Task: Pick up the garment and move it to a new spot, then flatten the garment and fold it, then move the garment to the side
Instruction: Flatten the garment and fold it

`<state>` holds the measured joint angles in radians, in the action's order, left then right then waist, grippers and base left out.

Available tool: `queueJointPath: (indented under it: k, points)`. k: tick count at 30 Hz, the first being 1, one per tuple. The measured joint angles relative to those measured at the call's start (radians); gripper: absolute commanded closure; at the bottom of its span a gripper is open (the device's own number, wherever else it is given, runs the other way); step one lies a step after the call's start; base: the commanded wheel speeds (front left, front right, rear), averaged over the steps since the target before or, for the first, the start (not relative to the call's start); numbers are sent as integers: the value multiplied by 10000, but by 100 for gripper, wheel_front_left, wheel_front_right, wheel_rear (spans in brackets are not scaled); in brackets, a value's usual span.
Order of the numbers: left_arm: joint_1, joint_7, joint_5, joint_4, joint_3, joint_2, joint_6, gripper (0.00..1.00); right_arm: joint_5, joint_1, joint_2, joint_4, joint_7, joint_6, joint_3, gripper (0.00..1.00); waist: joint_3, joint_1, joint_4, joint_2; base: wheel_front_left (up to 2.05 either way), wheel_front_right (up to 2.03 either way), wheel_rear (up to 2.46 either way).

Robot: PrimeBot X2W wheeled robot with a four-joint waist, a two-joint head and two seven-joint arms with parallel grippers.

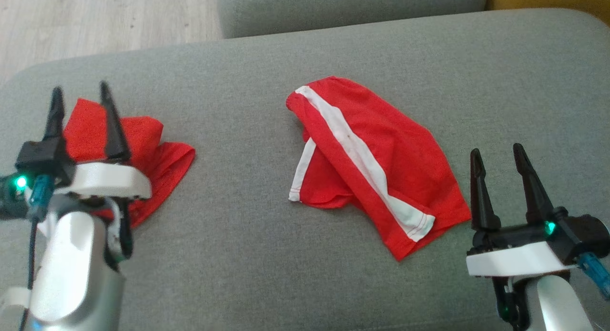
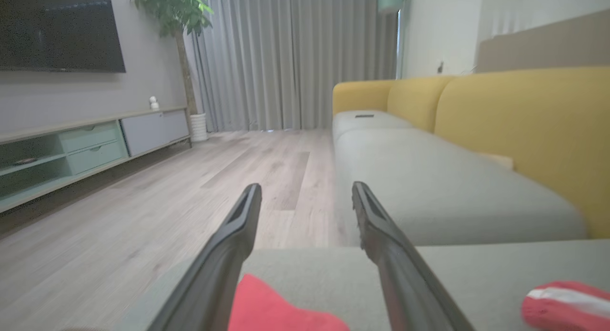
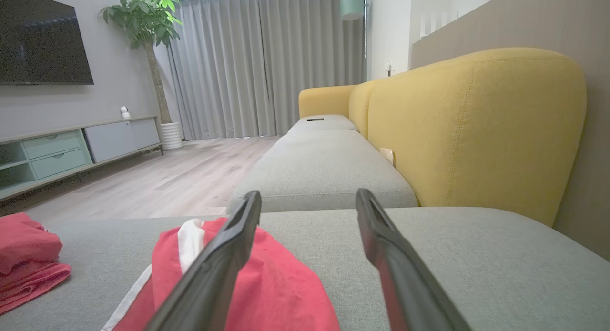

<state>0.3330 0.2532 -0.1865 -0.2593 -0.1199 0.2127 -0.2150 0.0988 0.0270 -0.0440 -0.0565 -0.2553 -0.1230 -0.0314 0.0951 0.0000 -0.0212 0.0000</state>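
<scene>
Striped garment (image 1: 405,164) centred on cushion (image 1: 248,255), edges far.

The garment (image 1: 376,164) in the middle is red, with a broad white stripe along it and white trim at one hem. The folded cloth (image 1: 157,155) at the left is red. The sofa seat (image 1: 248,264) is grey with a fine woven fleck, and the sofa back (image 3: 476,126) is mustard yellow. The left gripper (image 1: 80,89) and the right gripper (image 1: 496,151) have black fingers, white collars, silver forearms and small green lights. Far off, the floor (image 2: 143,197) is pale wood grain, the curtains (image 3: 238,59) are grey, the plant (image 3: 143,16) is green and the television (image 3: 43,45) is black.
</scene>
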Motion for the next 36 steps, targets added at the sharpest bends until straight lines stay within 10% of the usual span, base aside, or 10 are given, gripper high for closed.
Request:
queueJointPath:
  k: [11, 29, 36]
  points:
    - [-1386, 33, -79, 1377, -989, -1313, 1283, 0, -36, -52, 2, 84, 0, 0, 73, 0, -330, 0, 23, 0, 0, 0, 0]
    - [-2419, 33, -192, 1273, -1919, -1618, 1267, 0, -416, -325, 0, 77, 0, 0, 23, 0, -195, 0, 289, 0, 0, 0, 0]
    - [-1861, 33, -625, 1235, -2621, -1638, 1185, 0, -1108, 1692, -48, -1547, 416, 0, -1453, 0, 260, 0, 965, 0, 0, 0, 0]
